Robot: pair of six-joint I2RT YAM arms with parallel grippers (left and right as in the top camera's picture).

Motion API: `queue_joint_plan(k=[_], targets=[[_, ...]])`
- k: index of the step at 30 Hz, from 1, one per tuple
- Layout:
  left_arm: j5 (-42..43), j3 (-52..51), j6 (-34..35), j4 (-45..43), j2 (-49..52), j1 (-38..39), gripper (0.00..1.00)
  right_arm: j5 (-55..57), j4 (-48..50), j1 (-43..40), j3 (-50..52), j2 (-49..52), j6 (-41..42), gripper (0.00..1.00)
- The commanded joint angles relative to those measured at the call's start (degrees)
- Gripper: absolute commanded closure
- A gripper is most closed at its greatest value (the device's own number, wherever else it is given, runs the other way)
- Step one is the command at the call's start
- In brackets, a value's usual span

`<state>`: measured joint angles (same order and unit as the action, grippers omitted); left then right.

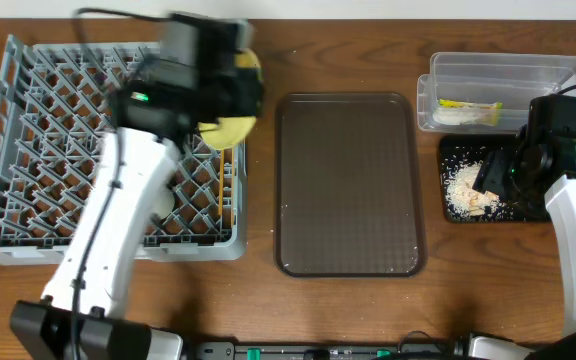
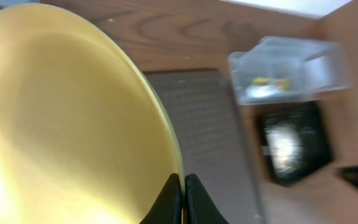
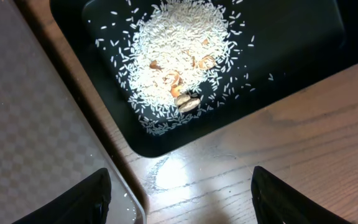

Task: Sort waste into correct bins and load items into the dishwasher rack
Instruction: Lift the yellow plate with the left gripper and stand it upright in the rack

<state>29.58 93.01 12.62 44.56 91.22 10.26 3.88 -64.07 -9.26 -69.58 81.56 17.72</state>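
My left gripper (image 2: 183, 193) is shut on the rim of the round yellow plate (image 2: 61, 124) and holds it on edge above the right side of the grey dishwasher rack (image 1: 28, 150); the plate (image 1: 230, 125) shows under my arm in the overhead view. My right gripper (image 3: 179, 193) is open and empty, hovering beside the shallow black tray (image 3: 291, 37) that holds the white rice scraps (image 3: 179, 68). The tray (image 1: 458, 155) and rice (image 1: 466, 190) also show overhead. The yellow-green wrapper (image 1: 468, 108) lies in the clear container (image 1: 508, 75). A white item (image 1: 163, 200) sits in the rack, mostly hidden.
The large dark brown serving tray (image 1: 348, 180) lies between the rack and the bins; its corner shows in the right wrist view (image 3: 36, 118). Wooden table surface (image 1: 258, 300) surrounds everything.
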Motion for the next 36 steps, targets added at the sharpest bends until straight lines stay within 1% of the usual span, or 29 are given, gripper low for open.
queue_joint_plan(k=[1,4,8,10,12,16,25,33,36], targets=[[28.4,-0.3,-2.1,0.0,1.1,-8.3,0.94,0.2,-0.1,-0.5,0.0,-1.0,-0.7,0.30],[39.4,-0.5,-3.0,0.0,2.6,-14.5,0.94,0.2,0.0,-0.5,0.0,-1.0,-0.6,0.30],[50.6,-1.0,-4.6,0.0,4.8,-20.1,0.94,0.2,0.0,-0.5,0.0,-1.0,-0.6,0.30],[54.8,-1.2,-4.7,0.0,6.1,-21.3,0.94,0.2,0.0,-0.5,0.0,-1.0,-0.6,0.30],[56.6,-1.5,-4.7,0.0,7.3,-21.7,0.94,0.2,0.0,-0.5,0.0,-1.0,-0.6,0.30],[56.0,-2.7,-4.7,0.0,9.4,-21.8,0.94,0.2,-0.1,-0.5,0.0,-1.0,-0.6,0.30],[45.4,-3.3,-4.7,0.0,12.8,-21.8,0.94,0.2,-0.3,-0.5,0.0,-1.0,-0.6,0.30],[42.4,-4.0,-4.7,0.6,12.9,-21.8,0.94,0.2,-0.2,-0.5,0.0,-1.0,-0.6,0.30],[38.9,-5.1,-4.7,0.8,12.9,-21.8,0.94,0.2,-0.2,-0.5,0.0,-1.0,-0.6,0.30]])
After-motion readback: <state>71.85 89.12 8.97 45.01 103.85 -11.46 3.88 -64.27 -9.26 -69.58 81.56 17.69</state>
